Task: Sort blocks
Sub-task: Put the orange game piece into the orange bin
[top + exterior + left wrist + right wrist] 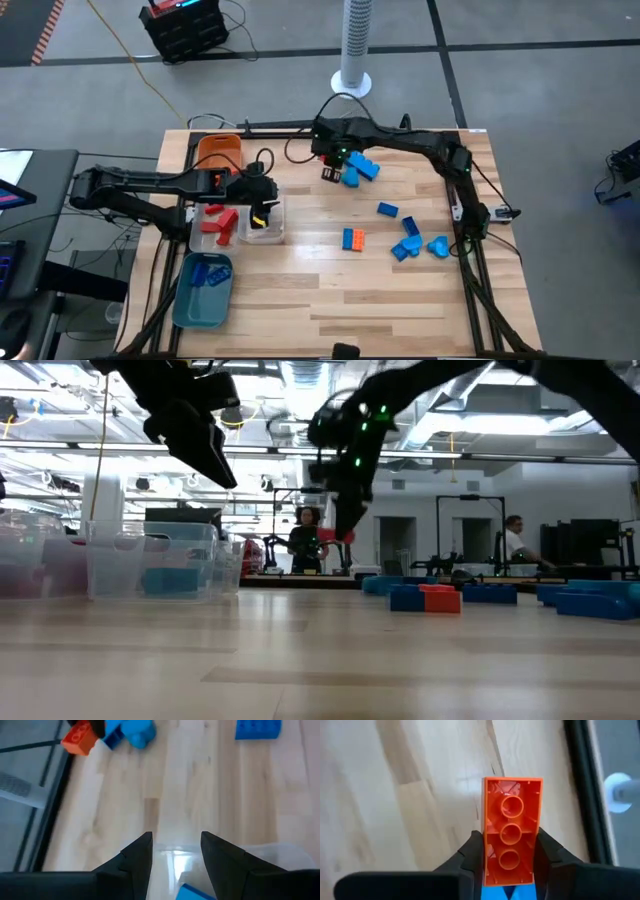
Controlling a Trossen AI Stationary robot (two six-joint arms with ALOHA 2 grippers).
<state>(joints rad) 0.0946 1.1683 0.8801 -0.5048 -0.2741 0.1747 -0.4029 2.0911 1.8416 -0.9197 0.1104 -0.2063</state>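
My right gripper [510, 845] is shut on an orange studded block [511, 820] and hovers over the table's far middle [330, 170], beside two blue blocks [360, 169]. My left gripper [176, 851] is open and holds nothing. It hangs above a clear tray [266, 226], whose rim [280, 851] shows under its fingers with a blue piece [192, 892] below. More blue blocks [410, 240] and an orange-and-blue pair [352, 239] lie flat on the right half of the table. Red blocks [220, 222] lie in the neighbouring clear tray, blue ones in the teal tray [204, 290]. My right gripper pinches the orange block by its two long sides [487, 862], near one end, one finger [470, 851] on each side. The fingers point down from above. The block's hollow underside faces the wrist camera. It hangs clear of the table [342, 536].
An orange tray [219, 150] stands at the far left corner, with the clear trays and the teal tray in a row toward the near edge. Bare wood [340, 300] fills the near middle. A black frame rail [585, 795] runs along the far edge. People stand in the room behind.
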